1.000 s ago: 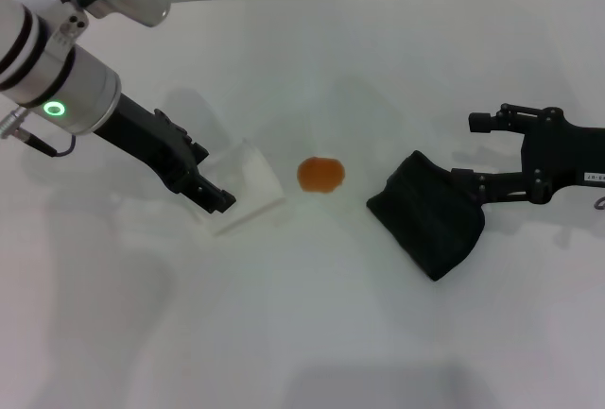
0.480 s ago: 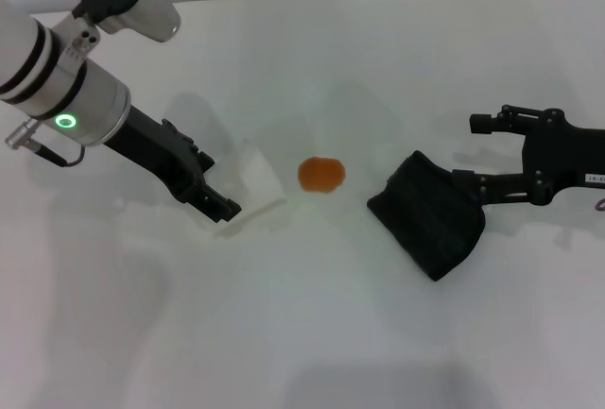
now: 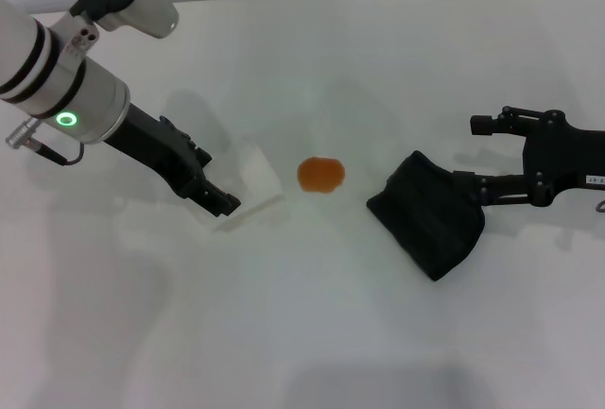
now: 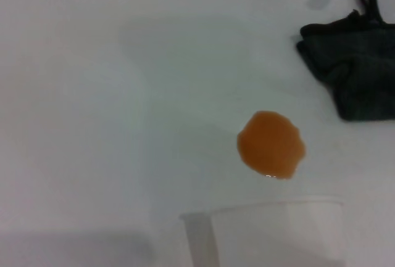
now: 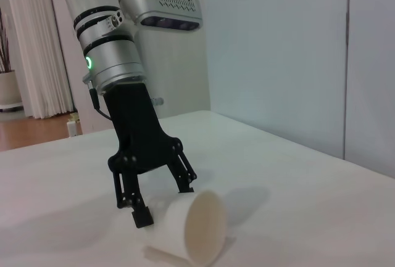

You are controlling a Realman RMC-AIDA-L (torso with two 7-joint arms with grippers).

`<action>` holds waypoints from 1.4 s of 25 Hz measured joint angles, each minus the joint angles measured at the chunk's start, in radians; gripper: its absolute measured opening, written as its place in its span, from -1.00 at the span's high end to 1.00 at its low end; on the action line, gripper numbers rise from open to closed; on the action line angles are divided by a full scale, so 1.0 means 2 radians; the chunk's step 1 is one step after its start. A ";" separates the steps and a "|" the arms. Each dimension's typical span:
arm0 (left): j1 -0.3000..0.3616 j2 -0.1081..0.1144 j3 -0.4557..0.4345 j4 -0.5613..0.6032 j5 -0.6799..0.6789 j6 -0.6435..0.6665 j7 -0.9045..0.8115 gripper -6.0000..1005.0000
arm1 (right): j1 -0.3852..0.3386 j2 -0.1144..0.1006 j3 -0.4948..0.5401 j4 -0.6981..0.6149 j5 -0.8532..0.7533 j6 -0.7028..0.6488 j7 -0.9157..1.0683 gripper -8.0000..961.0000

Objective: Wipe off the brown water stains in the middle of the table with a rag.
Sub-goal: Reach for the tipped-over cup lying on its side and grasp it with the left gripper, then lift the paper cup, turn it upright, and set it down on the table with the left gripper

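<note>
Black, soft cloth: the rag lies on the white table, just right of the brown water stains. Right gripper stands at the rag's right edge, fingers spread, one hovering above it. Left gripper straddles a tipped paper cup, fingers spread. Light and limp, the rag probably suits a pinch at its thick folded edge.

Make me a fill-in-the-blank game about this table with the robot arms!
1. The blot on the table is colored ______.
2. The paper cup is lying on its ______.
3. The black rag lies by the ______ end effector.
4. The left end effector is around the ______.

Missing words: orange-brown; side; right; cup
</note>
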 joint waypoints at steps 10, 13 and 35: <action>0.002 0.000 0.000 0.007 -0.001 -0.002 -0.029 -0.63 | 0.001 0.000 0.000 0.000 0.000 0.000 0.000 -0.77; 0.003 -0.001 0.000 0.007 -0.001 -0.002 -0.029 -0.63 | 0.001 0.000 0.000 0.000 0.000 0.000 0.000 -0.77; 0.001 -0.001 0.000 0.013 0.004 -0.003 -0.033 -0.60 | 0.000 0.000 0.000 0.000 0.000 0.000 0.000 -0.77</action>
